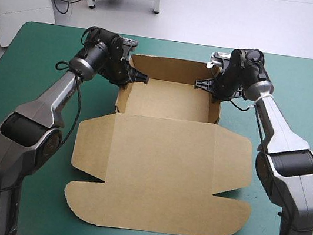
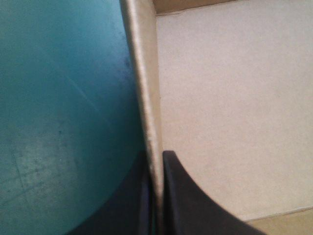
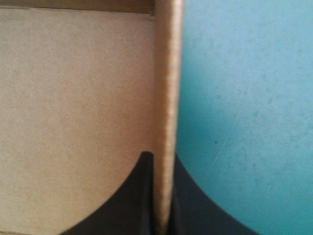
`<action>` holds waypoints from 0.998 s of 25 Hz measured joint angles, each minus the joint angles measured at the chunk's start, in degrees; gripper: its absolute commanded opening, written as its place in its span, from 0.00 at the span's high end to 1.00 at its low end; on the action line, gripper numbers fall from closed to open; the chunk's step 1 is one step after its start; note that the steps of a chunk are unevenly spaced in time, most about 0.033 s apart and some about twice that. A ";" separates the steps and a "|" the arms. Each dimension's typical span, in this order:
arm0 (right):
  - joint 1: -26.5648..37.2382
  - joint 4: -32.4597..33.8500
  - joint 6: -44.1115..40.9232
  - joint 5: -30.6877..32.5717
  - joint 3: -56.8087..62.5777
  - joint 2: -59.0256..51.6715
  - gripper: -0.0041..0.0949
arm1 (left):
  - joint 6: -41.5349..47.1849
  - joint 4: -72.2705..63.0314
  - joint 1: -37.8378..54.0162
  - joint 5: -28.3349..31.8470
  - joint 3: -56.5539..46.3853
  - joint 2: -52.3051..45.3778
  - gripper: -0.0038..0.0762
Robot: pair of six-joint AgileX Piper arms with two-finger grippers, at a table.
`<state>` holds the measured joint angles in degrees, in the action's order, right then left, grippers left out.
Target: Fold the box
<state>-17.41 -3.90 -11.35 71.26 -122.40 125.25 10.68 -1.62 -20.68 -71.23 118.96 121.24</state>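
Standing here, I'd say the brown box [image 1: 168, 98] in the middle of the teal-green cover [image 1: 42, 51] is about halfway: tray walls up, the left gripper [image 1: 143, 79] and right gripper [image 1: 199, 84] each clamped on a side wall, the lid [image 1: 158, 183] (flat, nearest the robot) not yet folded
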 measured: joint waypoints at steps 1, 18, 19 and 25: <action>0.00 -0.13 0.13 0.00 0.00 0.29 0.98 | 0.00 0.12 0.00 0.00 0.00 0.23 0.99; -0.13 -1.70 2.18 -0.38 -0.11 -0.25 0.50 | -1.97 1.18 -0.05 0.15 0.00 0.47 0.36; -0.13 -1.57 2.18 -0.38 -0.11 -0.65 0.48 | -2.11 1.18 -0.05 0.15 0.00 0.31 0.36; -0.13 -0.81 2.31 -0.24 -0.11 -3.65 0.45 | -2.93 2.06 -0.05 0.02 0.00 -3.63 0.36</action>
<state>-17.55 -4.71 -9.04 71.01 -122.51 121.60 7.75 0.44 -20.73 -71.21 118.96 117.61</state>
